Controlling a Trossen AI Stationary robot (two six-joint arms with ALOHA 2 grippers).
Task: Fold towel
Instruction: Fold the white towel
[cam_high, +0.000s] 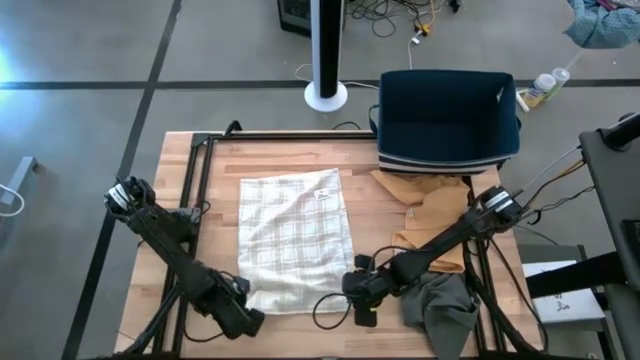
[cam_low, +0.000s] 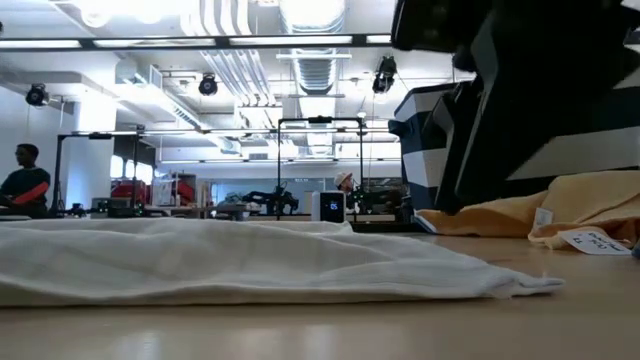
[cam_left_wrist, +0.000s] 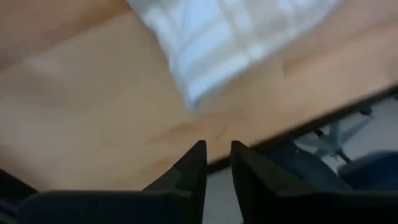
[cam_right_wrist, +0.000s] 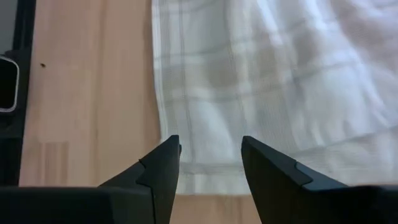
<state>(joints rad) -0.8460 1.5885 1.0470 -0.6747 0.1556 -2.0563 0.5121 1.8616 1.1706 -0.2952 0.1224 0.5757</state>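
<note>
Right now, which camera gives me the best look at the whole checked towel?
The high view: it shows the whole towel spread flat on the table. The low view shows only its edge-on profile, the right wrist view one corner by the right gripper, and the left wrist view a blurred corner.

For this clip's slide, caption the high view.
Both grippers at the near corners of the checked towel.
</note>
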